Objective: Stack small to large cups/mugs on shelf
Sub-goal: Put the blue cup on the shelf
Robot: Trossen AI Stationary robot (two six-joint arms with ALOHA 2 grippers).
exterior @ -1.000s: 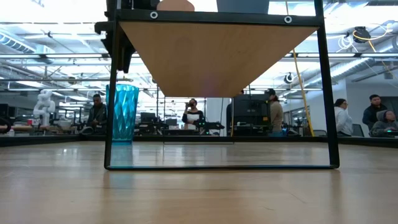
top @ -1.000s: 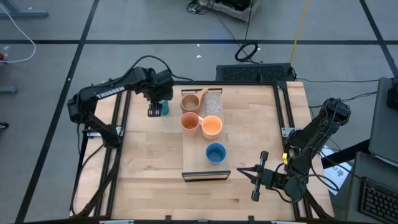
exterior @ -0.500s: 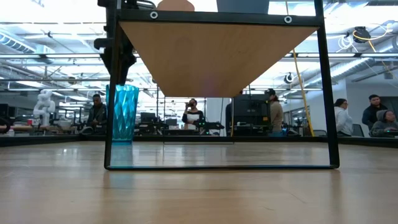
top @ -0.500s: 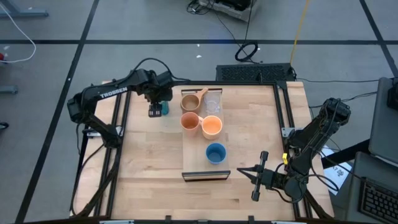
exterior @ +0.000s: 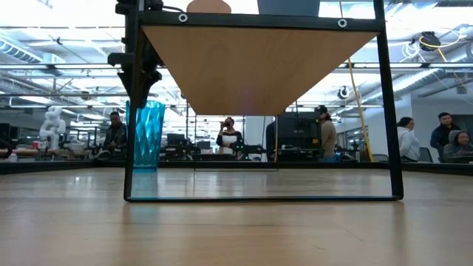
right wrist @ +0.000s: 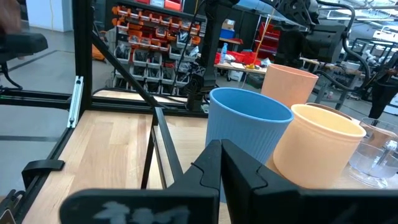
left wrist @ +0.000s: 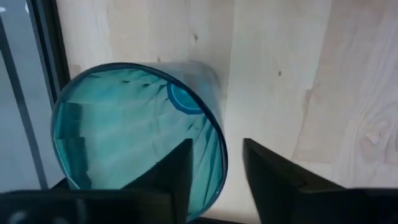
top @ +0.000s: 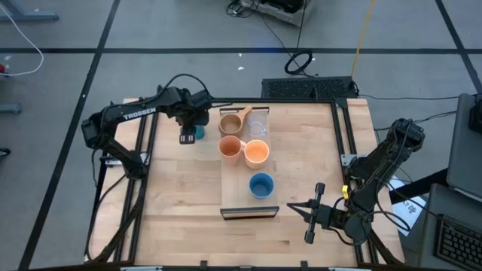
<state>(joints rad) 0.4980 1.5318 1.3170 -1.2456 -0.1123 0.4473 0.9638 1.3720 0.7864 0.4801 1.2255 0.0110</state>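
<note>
Teal tumbler (left wrist: 140,134) — left hand (left wrist: 214,177) over rim, fingers apart — upright beside shelf (top: 233,173).

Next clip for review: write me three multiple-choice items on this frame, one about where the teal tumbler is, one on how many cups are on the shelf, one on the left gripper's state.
1. Where does the teal tumbler stand?
A. on the tabletop beside the shelf
B. on the shelf
C. inside the blue cup

2. How many cups stand on the shelf?
A. three
B. five
C. six

3. What is the left gripper doing?
A. open, one finger inside the tumbler's rim and one outside
B. shut on the blue cup
C. parked at the table's edge

Answers:
1 A: the high view shows the tumbler on bare wood left of the plank.
2 B: tan mug, clear glass cup, orange mug, small orange cup and blue cup sit there.
3 A: the left wrist view shows the fingers astride the tumbler wall.
</note>
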